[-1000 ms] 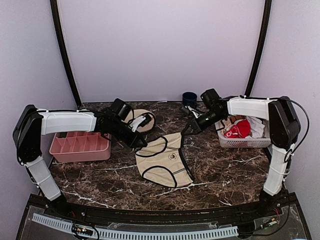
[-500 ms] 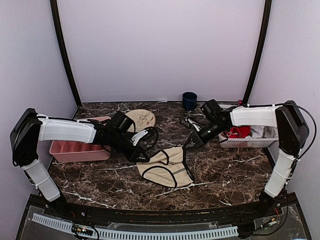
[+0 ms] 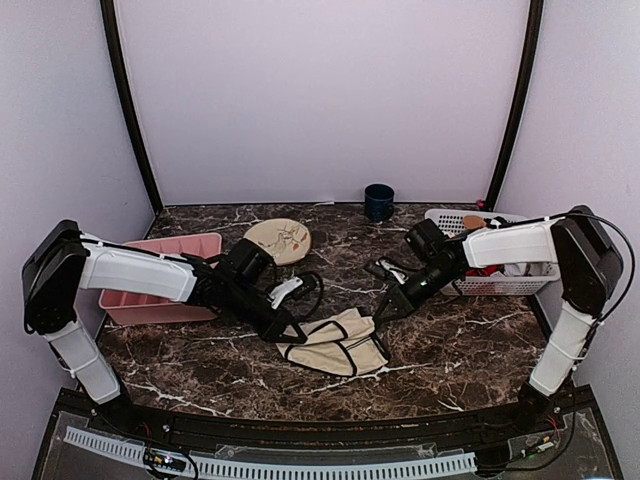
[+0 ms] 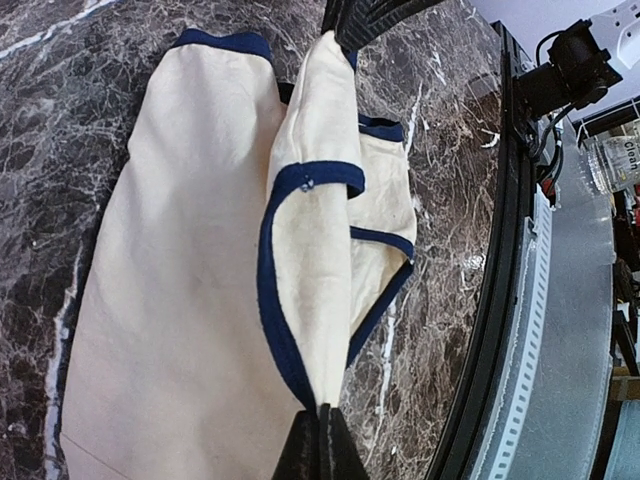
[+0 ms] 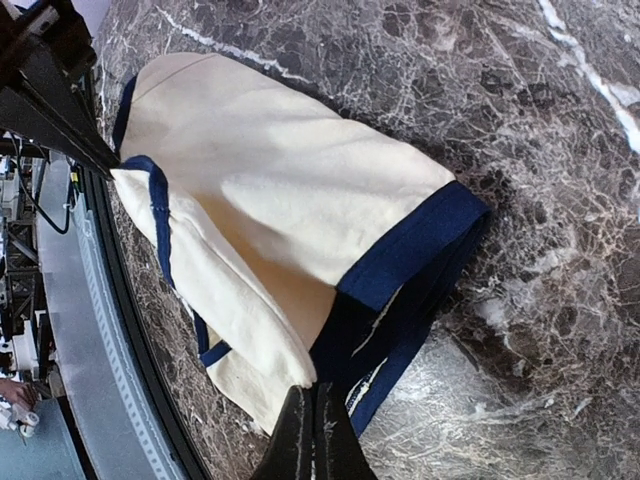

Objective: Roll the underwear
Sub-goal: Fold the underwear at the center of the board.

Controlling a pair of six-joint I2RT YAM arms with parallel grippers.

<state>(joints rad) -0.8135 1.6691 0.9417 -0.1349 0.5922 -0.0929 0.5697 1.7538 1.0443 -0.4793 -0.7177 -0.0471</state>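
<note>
My left gripper (image 3: pixel 288 332) is pinched tight on the left end of the underwear (image 3: pixel 337 341). My right gripper (image 3: pixel 381 311) is clamped on the cream cloth at its right end. The underwear lies folded over itself on the table (image 3: pixel 450 340), front middle, with one fold standing up between my two pinches. Behind it sit a pink tray (image 3: pixel 140 308), a plate (image 3: pixel 278 238), a cup (image 3: pixel 378 200) and a basket (image 3: pixel 440 215).

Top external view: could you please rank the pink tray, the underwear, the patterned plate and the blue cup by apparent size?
1. pink tray, though partly covered by the left arm
2. underwear, folded over
3. patterned plate
4. blue cup, farthest back
</note>
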